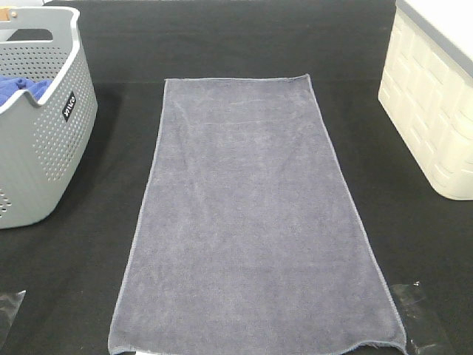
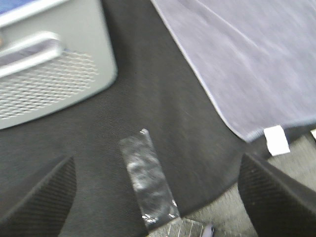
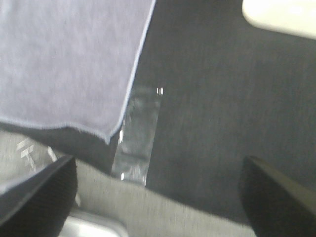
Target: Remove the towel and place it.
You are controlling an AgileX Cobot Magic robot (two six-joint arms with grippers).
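The slate grey-purple towel [image 1: 251, 214] lies spread flat on the black table, its long side running from the front edge toward the back. Its near left corner with a white tag shows in the left wrist view [image 2: 247, 54]. Its near right corner shows in the right wrist view [image 3: 64, 64]. Neither gripper shows in the exterior view. My left gripper [image 2: 158, 197] is open and empty above the table's front edge, left of the towel. My right gripper [image 3: 158, 197] is open and empty above the front edge, right of the towel.
A grey perforated basket [image 1: 52, 140] holding a royal-blue cloth [image 1: 22, 89] stands at the left, also in the left wrist view [image 2: 49, 69]. A cream bin [image 1: 432, 111] stands at the right. Clear tape strips [image 2: 148, 182] [image 3: 136, 138] mark the black table cover [image 1: 222, 44].
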